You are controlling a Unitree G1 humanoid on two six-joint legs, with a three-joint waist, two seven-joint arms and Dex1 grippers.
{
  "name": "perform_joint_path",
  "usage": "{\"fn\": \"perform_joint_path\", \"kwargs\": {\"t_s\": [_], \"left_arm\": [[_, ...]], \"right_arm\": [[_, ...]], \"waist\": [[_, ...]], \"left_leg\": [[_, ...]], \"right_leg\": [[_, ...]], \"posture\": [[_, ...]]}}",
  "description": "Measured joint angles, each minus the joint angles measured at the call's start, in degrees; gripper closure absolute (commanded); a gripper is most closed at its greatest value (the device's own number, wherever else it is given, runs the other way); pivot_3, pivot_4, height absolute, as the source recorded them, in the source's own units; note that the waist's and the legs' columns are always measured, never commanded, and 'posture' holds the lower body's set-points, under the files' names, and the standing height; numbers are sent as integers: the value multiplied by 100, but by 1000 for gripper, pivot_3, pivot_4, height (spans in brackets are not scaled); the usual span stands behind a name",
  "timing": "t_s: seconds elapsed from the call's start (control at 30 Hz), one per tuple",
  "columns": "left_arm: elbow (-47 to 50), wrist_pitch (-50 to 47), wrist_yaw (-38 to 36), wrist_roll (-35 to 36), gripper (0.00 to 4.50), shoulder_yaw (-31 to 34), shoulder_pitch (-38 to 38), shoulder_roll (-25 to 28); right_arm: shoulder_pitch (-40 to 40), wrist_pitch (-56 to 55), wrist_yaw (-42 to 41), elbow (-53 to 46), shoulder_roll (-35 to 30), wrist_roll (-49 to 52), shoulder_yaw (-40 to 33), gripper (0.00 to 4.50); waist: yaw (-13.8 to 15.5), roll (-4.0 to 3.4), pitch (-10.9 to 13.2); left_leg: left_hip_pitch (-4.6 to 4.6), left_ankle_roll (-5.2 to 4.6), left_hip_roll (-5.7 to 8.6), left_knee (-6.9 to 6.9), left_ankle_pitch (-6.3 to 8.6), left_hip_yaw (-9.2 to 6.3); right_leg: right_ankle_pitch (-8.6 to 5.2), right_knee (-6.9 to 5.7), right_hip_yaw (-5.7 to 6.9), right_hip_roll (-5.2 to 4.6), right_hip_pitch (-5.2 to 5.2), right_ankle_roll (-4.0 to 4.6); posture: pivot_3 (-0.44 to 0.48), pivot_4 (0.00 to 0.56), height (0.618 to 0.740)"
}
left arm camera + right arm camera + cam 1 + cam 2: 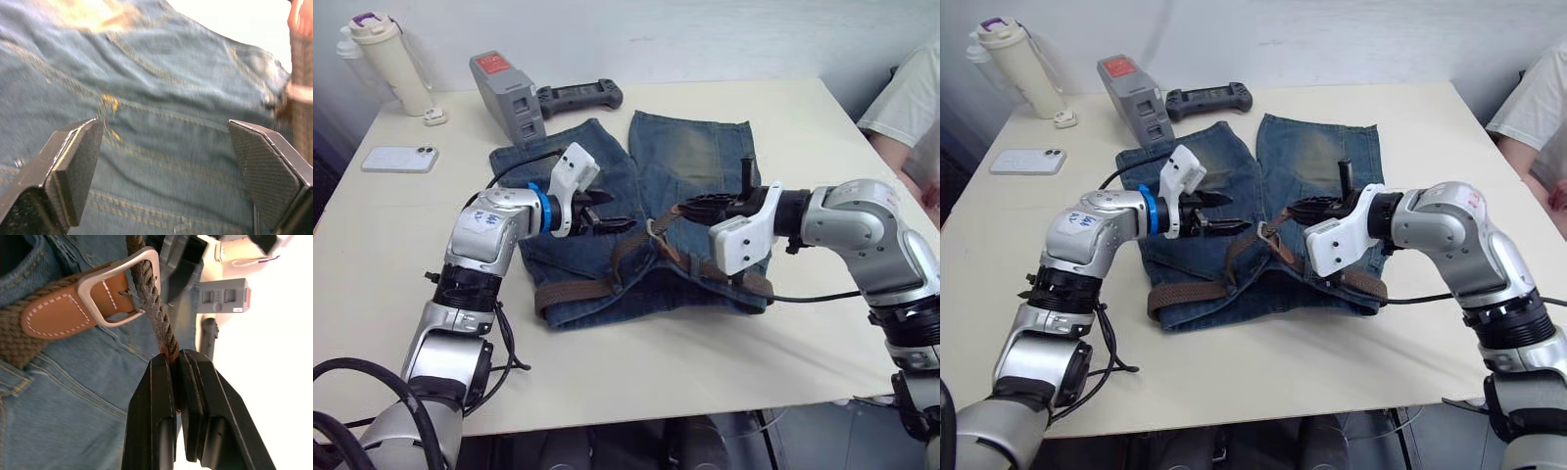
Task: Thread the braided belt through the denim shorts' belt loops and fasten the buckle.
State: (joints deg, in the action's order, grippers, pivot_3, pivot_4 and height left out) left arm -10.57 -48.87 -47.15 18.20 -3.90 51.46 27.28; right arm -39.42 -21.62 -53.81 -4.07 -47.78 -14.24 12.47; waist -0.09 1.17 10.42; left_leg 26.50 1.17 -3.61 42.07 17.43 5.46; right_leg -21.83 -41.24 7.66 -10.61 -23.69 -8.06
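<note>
Pinching the belt (149,308) end between closed fingers, the right gripper (174,363) holds it just past the buckle (120,286), which the strap runs through. Beneath lie the shorts (700,157) on the table (803,127), belt along their waistband. Farther left, the left gripper (607,211) hovers over the denim, fingers (78,166) wide apart.

Lighting's pretty even and bright from overhead in both eye views, w/ soft shadows under the arms on the cream tabletop (724,343) and no hard glare, tho the far corners go a bit dim. Left wrist view is soft/motion-blurred across the denim shorts (161,112), top right blown out to near white, while the tool pads (78,166) up close look sharper. Right wrist view is crisp on the buckle (120,286) and braided belt (151,308), but the bg on one side is badly overexposed, washed to white.
</note>
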Motion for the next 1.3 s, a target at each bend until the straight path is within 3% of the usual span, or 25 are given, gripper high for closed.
{"fn": "perform_joint_path", "kwargs": {"t_s": [0.13,0.27,0.47,0.57,0.83,1.07,1.17,1.3], "left_arm": [[107,348,-371,-572,34,-868,-523,762],[228,760,-616,-961,34,-1378,-692,996],[269,848,-814,-1010,34,-1420,-693,942],[217,1057,-867,-1176,869,-1485,-689,933],[81,1342,-942,-1447,4459,-1568,-665,751],[-95,1853,-1002,-1830,4459,-1752,-590,767],[-188,1821,-920,-1835,3386,-1664,-590,674],[-268,1671,-843,-1802,1616,-1426,-592,602]], "right_arm": [[39,-75,-44,22,-148,32,-37,4500],[8,-104,-59,19,-153,79,-39,4500],[-48,-85,-116,19,-153,126,-39,4500],[-52,-76,-117,19,-153,128,-39,4500],[-83,39,-131,12,-153,151,-39,4500],[-121,183,-253,-26,-154,292,-39,4500],[-207,205,-298,-37,-156,332,-40,4500],[-226,260,-305,-39,-156,339,-40,4500]], "waist": [[-16,0,0],[20,1,1],[15,1,1],[19,1,1],[42,1,0],[44,-5,-4],[56,-11,-8],[52,-11,-8]], "left_leg": [[-10,0,-1,-8,0,8],[-4,0,0,3,0,5],[-4,-1,0,3,0,4],[-5,0,0,3,1,4],[-11,-1,0,7,1,4],[-27,-1,0,12,1,4],[-29,-1,0,21,1,4],[-25,-1,-1,17,1,4]], "right_leg": [[0,-1,-6,2,-1,1],[-1,-1,-4,-1,0,1],[-1,-3,-3,-1,1,1],[-1,-3,-2,-1,2,1],[0,-5,-2,-2,9,1],[-1,-15,-5,-2,21,1],[-1,-22,-7,-3,22,1],[-1,-18,-6,-2,19,1]], "posture": [[0,150,664],[0,150,664],[0,150,664],[0,150,664],[0,150,664],[0,150,664],[0,150,664],[0,150,664]]}}
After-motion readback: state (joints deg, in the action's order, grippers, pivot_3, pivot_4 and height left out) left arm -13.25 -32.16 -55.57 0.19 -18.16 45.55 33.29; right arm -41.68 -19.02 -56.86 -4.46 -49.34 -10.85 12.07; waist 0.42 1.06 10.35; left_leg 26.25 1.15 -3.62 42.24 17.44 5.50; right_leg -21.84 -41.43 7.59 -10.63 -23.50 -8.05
